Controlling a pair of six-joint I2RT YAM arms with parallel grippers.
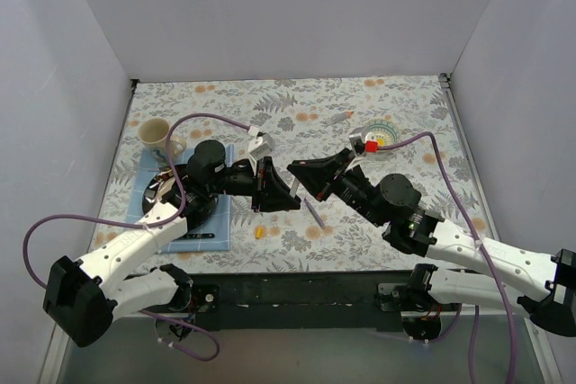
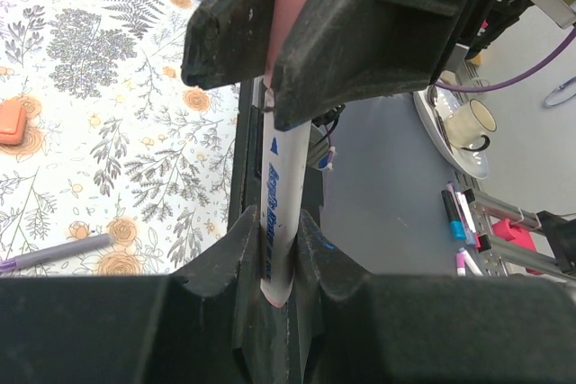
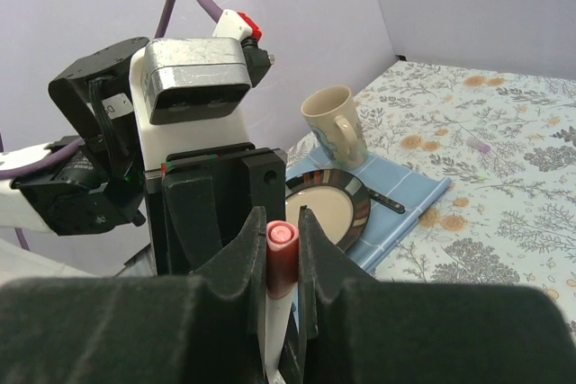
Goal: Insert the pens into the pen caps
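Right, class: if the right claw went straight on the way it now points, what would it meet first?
The left claw, facing the right claw head-on just ahead. Both claws are shut on the same white-pink pen, so the gap between them seems small, though depth is unclear.

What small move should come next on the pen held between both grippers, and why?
Probably press the right gripper a touch toward the left gripper: it clamps the pink plastic cap, the left clamps the white pen barrel with blue lettering, and they line up.
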